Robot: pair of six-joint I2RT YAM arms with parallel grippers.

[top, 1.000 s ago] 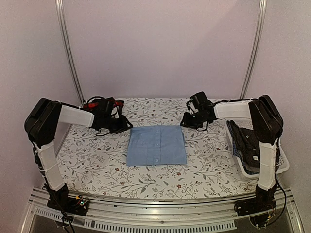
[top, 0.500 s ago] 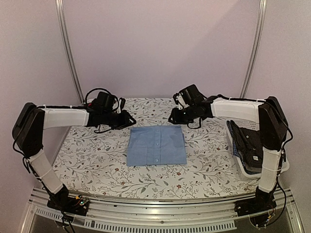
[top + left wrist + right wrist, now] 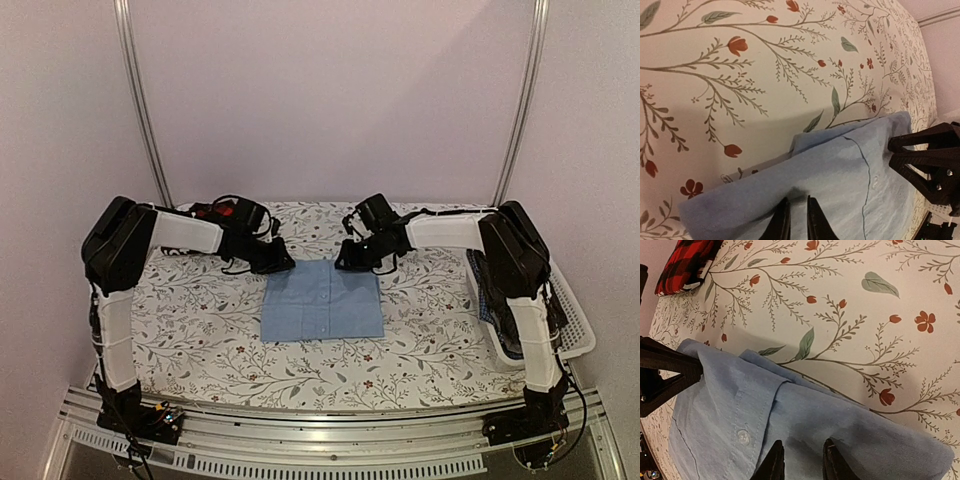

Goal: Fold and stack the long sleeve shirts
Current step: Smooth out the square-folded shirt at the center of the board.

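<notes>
- light blue shirt (image 3: 322, 301): 1, worktop (image 3: 200, 330) centre
- red-and-black plaid shirt (image 3: 685, 262): 1, far left
- white basket (image 3: 577, 335): 1, right
- dark shirts (image 3: 492, 290) in basket: number cannot be told

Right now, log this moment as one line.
light blue shirt: folded | left end effector: at far-left corner | right end effector: at far edge, just right of middle | grip: unconfirmed

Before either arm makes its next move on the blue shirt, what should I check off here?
1. Left gripper on the light blue shirt's far edge: ok.
2. Right gripper on that same edge: ok.
3. Either gripper actually pinching cloth: cannot tell.
4. Shirt lying flat in a neat rectangle: ok.
5. Red plaid shirt lying apart from it: ok.
</notes>
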